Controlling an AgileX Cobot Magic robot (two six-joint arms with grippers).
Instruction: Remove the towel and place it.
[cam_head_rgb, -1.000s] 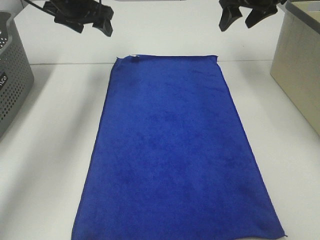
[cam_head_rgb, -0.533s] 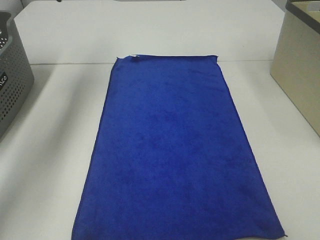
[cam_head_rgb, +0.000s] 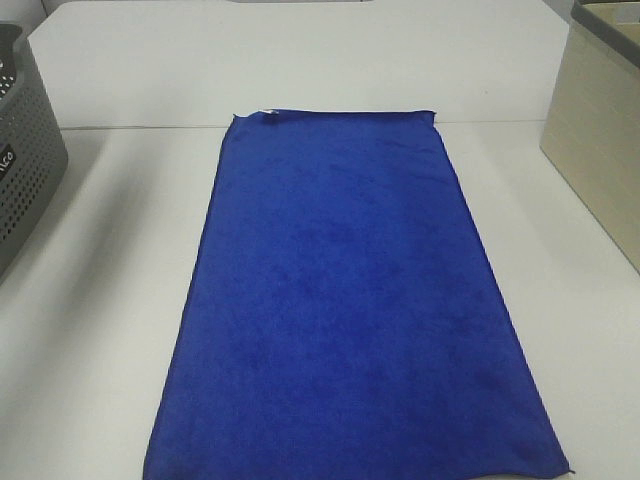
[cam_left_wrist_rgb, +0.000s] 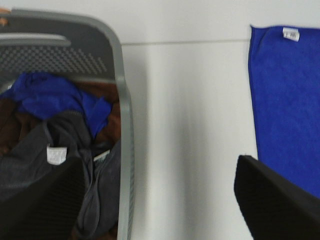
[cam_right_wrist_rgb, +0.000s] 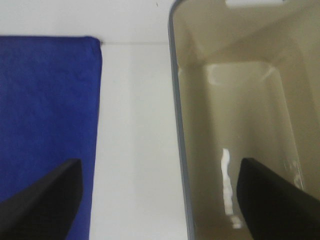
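The royal-blue towel (cam_head_rgb: 350, 300) lies spread flat on the white table (cam_head_rgb: 100, 300), its white tag (cam_head_rgb: 268, 112) at the far left corner. Neither gripper appears in the exterior high view. My left gripper (cam_left_wrist_rgb: 159, 170) is open and holds nothing. It hangs over the bare strip of table between the grey basket and the towel's (cam_left_wrist_rgb: 287, 105) tagged edge. My right gripper (cam_right_wrist_rgb: 160, 165) is also open and holds nothing. It hangs over the gap between the towel's (cam_right_wrist_rgb: 47, 115) far right corner and the beige bin.
A grey perforated basket (cam_head_rgb: 25, 170) stands at the table's left edge, and the left wrist view shows blue, grey and brown cloths (cam_left_wrist_rgb: 55, 125) inside it. A beige bin (cam_head_rgb: 600, 150) stands at the right, with nothing seen inside it (cam_right_wrist_rgb: 240, 125).
Both grippers, at the top edge of the exterior high view a second ago, have moved out of that view. The towel has not moved.
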